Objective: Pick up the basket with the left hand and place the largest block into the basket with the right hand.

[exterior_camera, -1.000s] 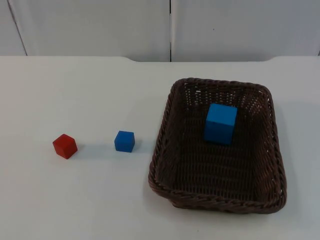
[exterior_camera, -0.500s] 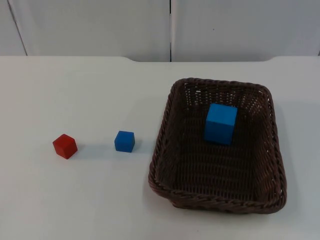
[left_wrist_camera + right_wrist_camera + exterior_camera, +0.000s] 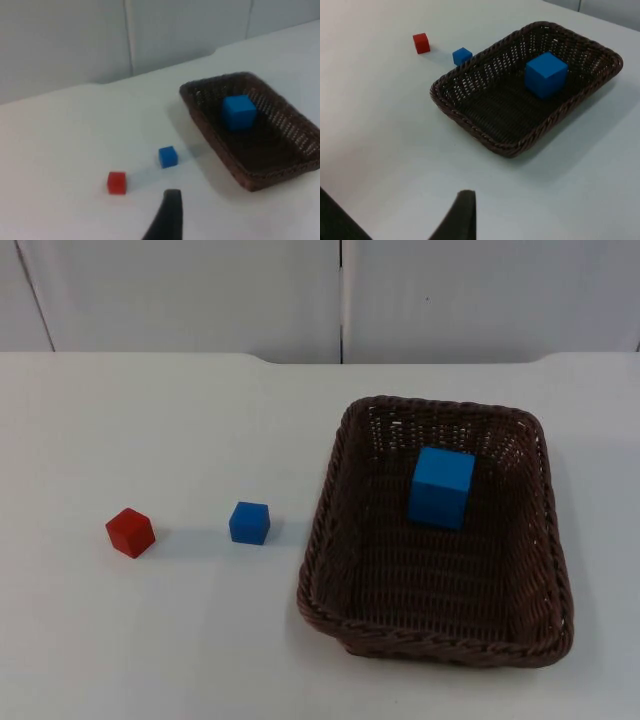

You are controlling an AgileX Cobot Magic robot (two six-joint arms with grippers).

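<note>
White tabletop (image 3: 200,640), bearing: dark brown woven wicker basket (image 3: 330,540), right side; large blue cube block (image 3: 441,486) inside, toward its far end; small blue cube (image 3: 249,522) beside basket's left; small red cube (image 3: 130,532) further left. End effector states: cannot tell.

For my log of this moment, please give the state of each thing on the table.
Basket: resting on the table, not lifted.
Big blue block: inside the basket, upright.
Small blue block: on the table, beside the basket, apart from it.
Red block: on the table, apart from the small blue block.
</note>
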